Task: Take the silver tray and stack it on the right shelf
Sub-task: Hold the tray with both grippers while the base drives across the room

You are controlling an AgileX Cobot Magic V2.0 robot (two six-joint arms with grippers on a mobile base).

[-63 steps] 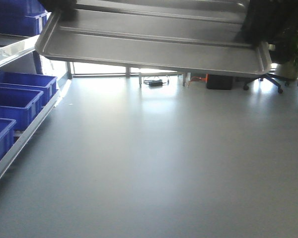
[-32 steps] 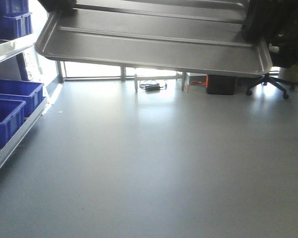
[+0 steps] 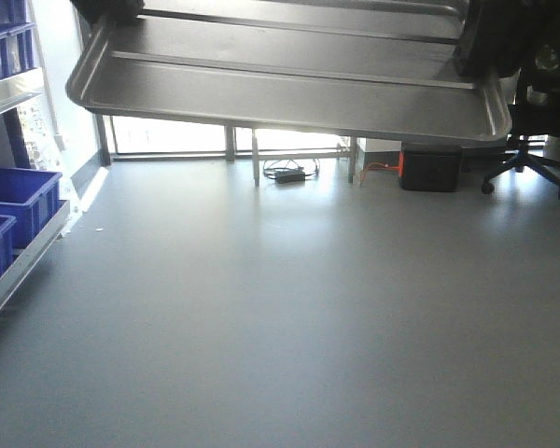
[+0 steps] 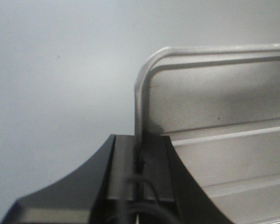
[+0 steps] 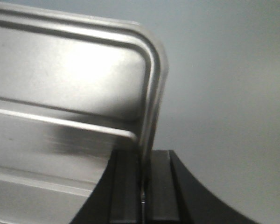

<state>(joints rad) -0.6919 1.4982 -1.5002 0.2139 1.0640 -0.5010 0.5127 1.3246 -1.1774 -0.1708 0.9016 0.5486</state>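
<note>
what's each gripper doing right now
left gripper: closed on the silver tray, gripping its rim
right gripper: closed on the same tray's opposite rim

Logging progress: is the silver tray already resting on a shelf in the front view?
No, the silver tray hangs in the air above the grey floor, apart from the rack of blue bins.

I'm counting one shiny silver rectangular metal tray [image 3: 289, 93] and two black grippers, the left gripper [image 4: 139, 149] and the right gripper [image 5: 143, 161]. Four blue plastic bins [image 3: 19, 198] are sitting at the left. One black office chair [image 3: 526, 161] and one black box [image 3: 431, 170] are standing beyond.
</note>
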